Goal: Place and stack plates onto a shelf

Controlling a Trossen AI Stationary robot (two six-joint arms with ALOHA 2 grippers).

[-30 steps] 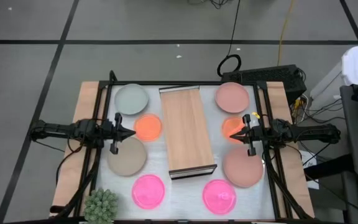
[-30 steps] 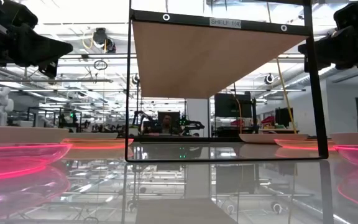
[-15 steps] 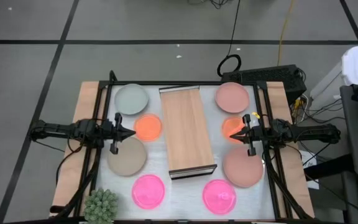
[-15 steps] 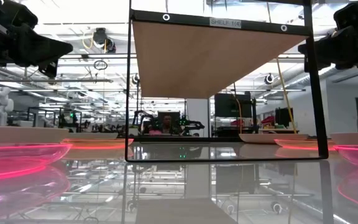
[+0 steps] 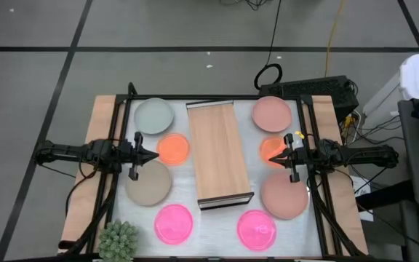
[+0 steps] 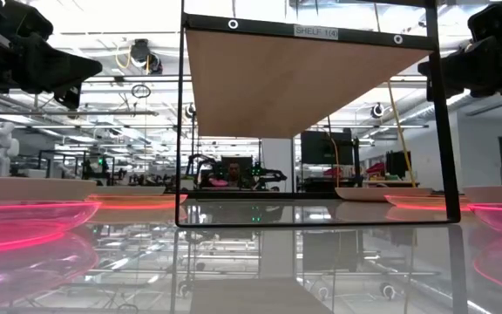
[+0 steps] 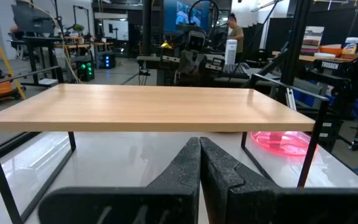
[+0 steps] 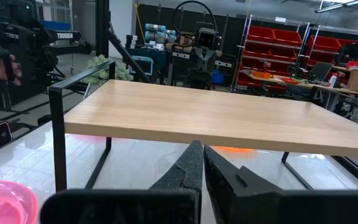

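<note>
The light-wood shelf (image 5: 220,151) stands on thin dark legs in the middle of the white table; nothing lies on it. Plates lie flat on the table on both sides of it: green-grey (image 5: 154,115), orange (image 5: 173,148), beige (image 5: 149,182) and hot pink (image 5: 174,222) on the left, salmon (image 5: 271,113), orange (image 5: 270,149), salmon (image 5: 284,195) and hot pink (image 5: 257,229) on the right. My left gripper (image 5: 156,154) is shut and empty, above the table left of the shelf. My right gripper (image 5: 271,159) is shut and empty, right of the shelf, over the right orange plate.
A spiky green plant (image 5: 119,241) stands at the table's near left corner. Dark frame rails (image 5: 115,138) run along the table's left and right sides. A black box and cables (image 5: 318,89) lie beyond the far right corner.
</note>
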